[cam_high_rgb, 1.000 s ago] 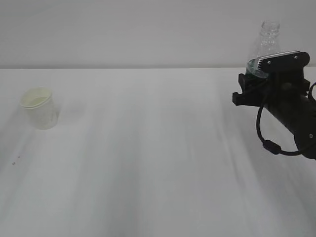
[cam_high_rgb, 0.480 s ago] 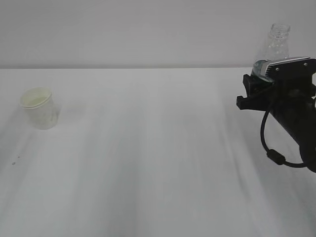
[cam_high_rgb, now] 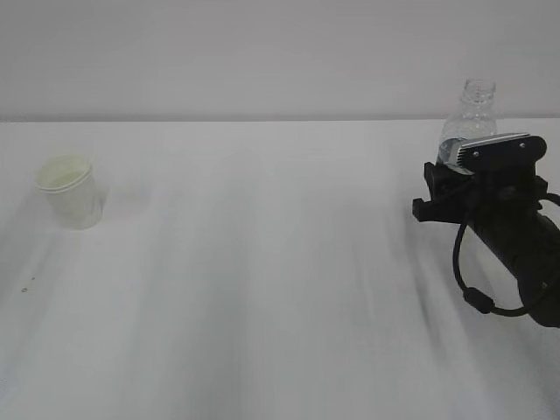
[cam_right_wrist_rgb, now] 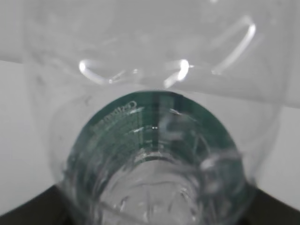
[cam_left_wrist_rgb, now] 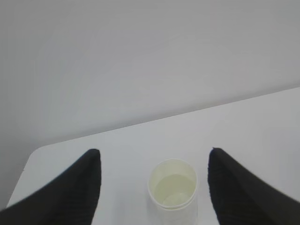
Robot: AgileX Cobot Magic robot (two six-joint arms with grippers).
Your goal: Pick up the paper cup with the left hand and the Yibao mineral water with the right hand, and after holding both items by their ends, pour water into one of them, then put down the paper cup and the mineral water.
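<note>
From the front, the right gripper (cam_high_rgb: 458,156) clamps the bottle (cam_high_rgb: 472,112) low, off the bench (cam_high_rgb: 262,262); the cup (cam_high_rgb: 72,191) stands far left. The left wrist shows wide jaws still short of the cup (cam_left_wrist_rgb: 173,190). Right wrist: the uncapped bottle (cam_right_wrist_rgb: 154,140) could tip and spill.

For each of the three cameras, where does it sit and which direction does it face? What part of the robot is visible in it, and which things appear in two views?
Exterior view: in front of the table, looking down at a slant; the right arm holds the bottle, the cup stands far left.
Left wrist view: behind the left tool, facing the cup beyond its open black fingers.
Right wrist view: pressed close to the bottle; only dark edges of the tool show.
Shared: the exterior view shares the cup with the left wrist view, the bottle with the right.
</note>
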